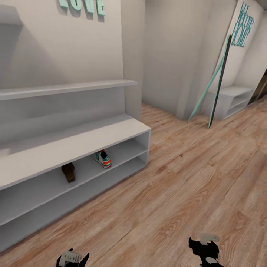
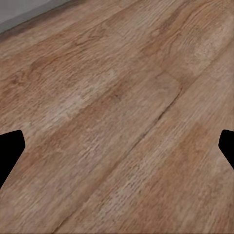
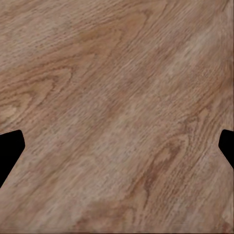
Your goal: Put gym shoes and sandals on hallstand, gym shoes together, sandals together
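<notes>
so the low, wide pale-grey hallstand [image 1: 74, 148] with two open shelf rows is standing ahead and to the left of both grippers, across the light brown wood-plank floor [image 1: 178, 185]. one white gym shoe with green stripes [image 1: 102, 158] and one flat brown leather sandal [image 1: 68, 172] are sitting apart on its upper shelf row. the left gripper [image 1: 74, 258] and right gripper [image 1: 204, 250] are hanging low over bare planks, fingers spread wide and empty. judging by this, the base is searching for the remaining shoes; turning slowly and keeping arms tucked should help.

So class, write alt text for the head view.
A pale-grey shoe rack holds one sneaker and one brown sandal apart on its upper shelf row. Wood floor spreads ahead; both pincers hang low over it.
</notes>
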You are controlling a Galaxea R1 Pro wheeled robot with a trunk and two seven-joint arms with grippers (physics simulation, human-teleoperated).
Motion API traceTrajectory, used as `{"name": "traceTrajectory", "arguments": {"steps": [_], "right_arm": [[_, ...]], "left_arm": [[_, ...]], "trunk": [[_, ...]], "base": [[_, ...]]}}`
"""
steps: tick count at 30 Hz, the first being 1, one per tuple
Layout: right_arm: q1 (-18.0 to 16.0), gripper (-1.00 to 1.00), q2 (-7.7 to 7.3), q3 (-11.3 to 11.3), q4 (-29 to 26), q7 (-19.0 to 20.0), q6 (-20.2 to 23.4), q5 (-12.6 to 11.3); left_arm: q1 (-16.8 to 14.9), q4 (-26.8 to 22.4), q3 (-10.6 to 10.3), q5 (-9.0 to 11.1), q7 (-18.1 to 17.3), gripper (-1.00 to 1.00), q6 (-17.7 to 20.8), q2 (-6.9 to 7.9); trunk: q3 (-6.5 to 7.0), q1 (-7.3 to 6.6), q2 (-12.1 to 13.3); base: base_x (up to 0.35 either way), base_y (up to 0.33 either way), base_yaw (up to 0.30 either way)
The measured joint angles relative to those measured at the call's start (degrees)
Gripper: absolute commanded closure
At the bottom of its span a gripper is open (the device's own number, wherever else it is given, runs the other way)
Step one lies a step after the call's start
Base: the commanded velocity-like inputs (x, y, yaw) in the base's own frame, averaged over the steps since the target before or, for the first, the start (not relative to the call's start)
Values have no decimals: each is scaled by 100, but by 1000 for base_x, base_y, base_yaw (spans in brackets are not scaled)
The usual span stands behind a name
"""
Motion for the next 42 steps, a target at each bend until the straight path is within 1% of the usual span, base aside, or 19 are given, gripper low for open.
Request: {"name": "traceTrajectory", "arguments": {"steps": [2, 7, 12, 17, 20, 21, 25, 26, 28, 29, 31, 32, 34, 35, 38, 42], "right_arm": [[44, -100, 23, 0, -3, 0, -2, -5], [83, -100, 37, -1, -4, 7, -14, -8], [97, -100, 40, -3, -4, 10, -23, -9], [107, -100, 41, -6, -4, 15, -26, -10], [125, -100, 44, -7, -4, 16, -26, -14], [145, -100, 50, -5, -4, 20, -26, -16], [178, -100, 64, -6, -4, 24, -32, -17], [212, -100, 71, -5, -4, 25, -105, -18], [228, -100, 78, -4, -2, 26, -173, -18], [269, -100, 107, -1, 1, 26, -274, -18], [300, -100, 142, 0, 2, 26, -327, -16], [313, -100, 164, 0, 3, 26, -348, -15], [339, -100, 237, 2, 4, 26, -389, -8], [352, -100, 293, 5, 4, 26, -409, 1], [361, -100, 332, 1, 5, 26, -423, 5], [364, -100, 349, -1, 5, 26, -429, 7]], "left_arm": [[1, 152, 5, 16, 197, -100, -173, -21], [-1, 352, 7, 21, 256, -100, -400, -34], [-3, 444, 13, 23, 279, -100, -500, -39], [-2, 468, 17, 27, 450, -100, -528, -42], [-3, 472, 19, 29, 687, -100, -531, -59], [-3, 473, 20, 32, 895, -100, -531, -73], [-2, 480, 21, 63, 1376, -100, -534, -119], [-2, 482, 17, 97, 1785, -100, -536, -185], [-2, 483, 13, 107, 1969, -100, -534, -224], [-2, 484, 20, 113, 2168, -100, -529, -266], [-1, 486, 25, 114, 2284, -100, -525, -293], [0, 487, 28, 113, 2336, -100, -523, -304], [-1, 490, 32, 105, 2459, -100, -518, -338], [0, 490, 33, 94, 2538, -100, -516, -381], [1, 487, 32, 78, 2594, -100, -514, -433], [-2, 486, 26, 64, 2620, -100, -519, -461]], "trunk": [[36, -44, 80], [126, -154, 281], [215, -264, 481], [305, -373, 682], [359, -439, 802], [377, -461, 842], [449, -549, 1003], [467, -571, 1043], [503, -615, 1123], [520, -637, 1163], [556, -681, 1243], [557, -682, 1245], [557, -682, 1245], [557, -682, 1245], [557, -682, 1245], [557, -682, 1245]], "base": [[0, 0, -296], [0, 0, -297], [0, 0, -298], [0, 0, -299], [0, 0, -299], [0, 0, -300], [0, 0, -300], [0, 0, -300], [0, 0, -300], [0, 0, -300], [0, 0, -300], [0, 0, -300], [0, 0, -300], [0, 0, -300], [0, 0, -300], [0, 0, -300]]}}
